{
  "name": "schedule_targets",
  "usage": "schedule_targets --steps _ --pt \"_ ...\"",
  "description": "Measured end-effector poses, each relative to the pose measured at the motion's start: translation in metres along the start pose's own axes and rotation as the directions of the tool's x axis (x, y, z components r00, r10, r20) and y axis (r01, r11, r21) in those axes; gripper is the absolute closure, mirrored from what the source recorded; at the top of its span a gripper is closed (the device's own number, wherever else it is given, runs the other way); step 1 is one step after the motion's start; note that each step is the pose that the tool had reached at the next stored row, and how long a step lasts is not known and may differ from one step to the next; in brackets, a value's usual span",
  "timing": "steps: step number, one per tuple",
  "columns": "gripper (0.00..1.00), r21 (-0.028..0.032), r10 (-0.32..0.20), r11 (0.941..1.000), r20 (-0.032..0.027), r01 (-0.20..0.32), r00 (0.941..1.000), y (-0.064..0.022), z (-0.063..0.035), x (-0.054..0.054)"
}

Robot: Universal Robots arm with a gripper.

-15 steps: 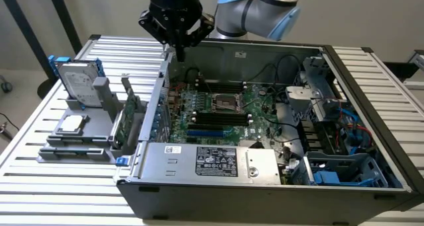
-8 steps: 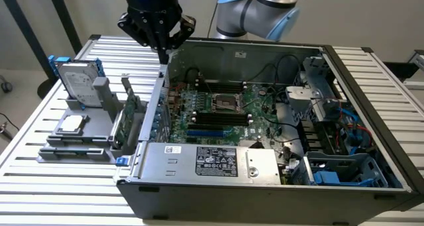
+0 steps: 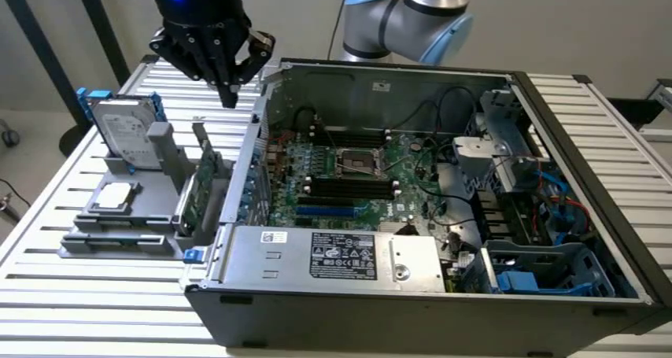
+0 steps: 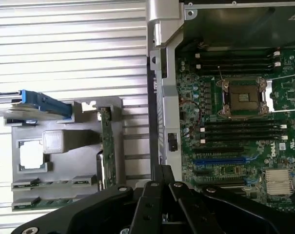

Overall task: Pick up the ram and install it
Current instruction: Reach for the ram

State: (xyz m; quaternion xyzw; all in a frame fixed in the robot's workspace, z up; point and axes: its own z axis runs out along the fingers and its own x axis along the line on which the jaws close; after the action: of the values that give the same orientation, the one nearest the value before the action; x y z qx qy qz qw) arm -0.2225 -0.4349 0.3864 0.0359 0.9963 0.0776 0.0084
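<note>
- A black gripper (image 3: 228,98) on the grey-and-blue arm (image 3: 404,16) hangs over a slatted metal desk (image 3: 63,295). It is just outside the wall of an open grey computer case (image 3: 420,311), on the exterior view's left. Its jaws are together with nothing between them.
- A grey plastic holder (image 3: 116,216) lies on the desk beside the case, below the gripper.
- One thin green ram stick (image 4: 57,184) stands on edge in a slot of the holder. A second strip like it (image 4: 49,200) sits in the next slot. Both are apart from the gripper.
- The holder also carries:
  - one silver hard drive in a blue carrier (image 3: 126,134);
  - one square silver processor chip (image 3: 113,197);
  - one green expansion card with a metal bracket (image 3: 204,185), upright.
- The green motherboard (image 4: 210,175) in the case has "DELL" (image 4: 273,150) printed in white near one edge.
- It has one bare square processor socket (image 4: 242,97), with long black memory slots (image 4: 235,131) on either side, and one blue slot (image 4: 220,160).
- The silver power supply (image 3: 336,256) bears one dark label; its print is too small to read.
</note>
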Motion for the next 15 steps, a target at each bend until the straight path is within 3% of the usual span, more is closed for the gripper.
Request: schedule_targets --steps 15 --pt "0.89 0.0001 0.000 1.0000 -0.0001 0.000 1.0000 -0.0182 0.0106 0.067"
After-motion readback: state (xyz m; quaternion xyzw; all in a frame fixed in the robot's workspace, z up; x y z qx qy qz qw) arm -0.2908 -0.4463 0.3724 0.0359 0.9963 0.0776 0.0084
